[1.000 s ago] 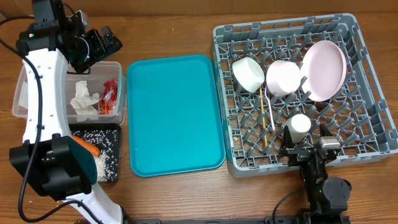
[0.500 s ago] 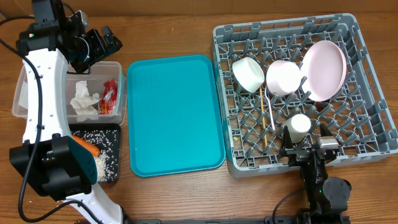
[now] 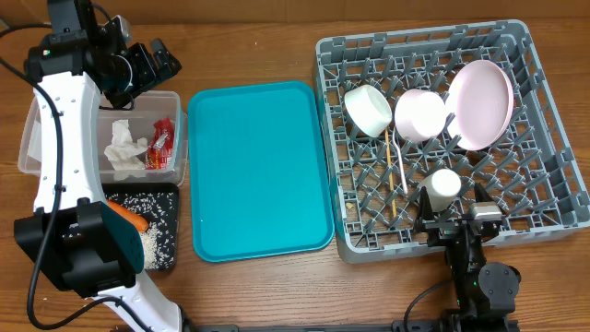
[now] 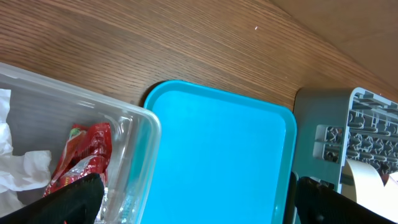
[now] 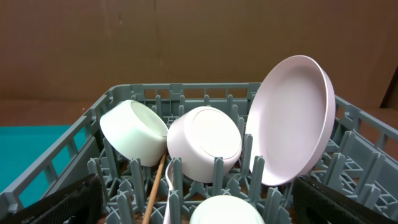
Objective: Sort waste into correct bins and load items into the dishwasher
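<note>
The grey dishwasher rack [image 3: 553, 212] holds a pink plate [image 3: 481, 103] on edge, two white bowls [image 3: 369, 109] [image 3: 420, 114], a white cup [image 3: 445, 183], a fork [image 3: 398, 161] and a chopstick [image 3: 391, 184]. My right gripper [image 3: 458, 221] hangs open at the rack's front rim, just in front of the cup [image 5: 227, 211], holding nothing. The clear tub [image 3: 37, 138] contains white napkins [image 3: 122, 148] and a red wrapper [image 3: 164, 143]. A carrot [image 3: 129, 217] and rice [image 3: 152, 244] lie in the black tray [image 3: 171, 226]. Above the tub's far right corner, my left gripper [image 3: 152, 65] is open and empty.
A bare teal tray [image 3: 258, 166] lies between the bins and the rack. The left arm's white links [image 3: 64, 157] reach over the tub and black tray. Brown wooden tabletop [image 4: 186, 43] surrounds everything.
</note>
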Robot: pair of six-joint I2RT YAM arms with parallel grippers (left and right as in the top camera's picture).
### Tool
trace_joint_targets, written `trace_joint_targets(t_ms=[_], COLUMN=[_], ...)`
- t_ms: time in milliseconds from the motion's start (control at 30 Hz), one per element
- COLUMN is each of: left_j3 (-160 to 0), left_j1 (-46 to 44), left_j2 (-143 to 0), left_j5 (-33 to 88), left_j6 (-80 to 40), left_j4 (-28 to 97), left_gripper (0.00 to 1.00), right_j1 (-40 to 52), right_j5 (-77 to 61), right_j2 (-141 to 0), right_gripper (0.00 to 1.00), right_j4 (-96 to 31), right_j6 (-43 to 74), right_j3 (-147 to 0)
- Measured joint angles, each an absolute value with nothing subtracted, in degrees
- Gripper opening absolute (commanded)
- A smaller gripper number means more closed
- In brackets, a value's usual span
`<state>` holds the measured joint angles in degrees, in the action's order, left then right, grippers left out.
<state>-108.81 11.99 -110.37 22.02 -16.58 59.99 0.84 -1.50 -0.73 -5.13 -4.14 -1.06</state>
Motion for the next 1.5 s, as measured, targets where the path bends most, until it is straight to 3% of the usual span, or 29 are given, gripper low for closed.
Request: trace_joint_targets(t_ms=[1200,1500], left_j3=[-108.81,-108.81], left_j1=[11.22,8.56], left_j2=[-110.04,-97.51], left_j5=[22.02,22.02], left_j6=[-16.58,-16.56], left_j4=[59.99,59.96], left_gripper=[1.0,1.0], right_j1=[0.84,0.84], right_j5=[-1.5,-1.5], right_j2=[-0.73,-0.73], right_gripper=[1.0,1.0], right_j4=[-5.15,-5.15], right_j6=[-4.12,-4.12], right_j3=[-1.06,-1.06])
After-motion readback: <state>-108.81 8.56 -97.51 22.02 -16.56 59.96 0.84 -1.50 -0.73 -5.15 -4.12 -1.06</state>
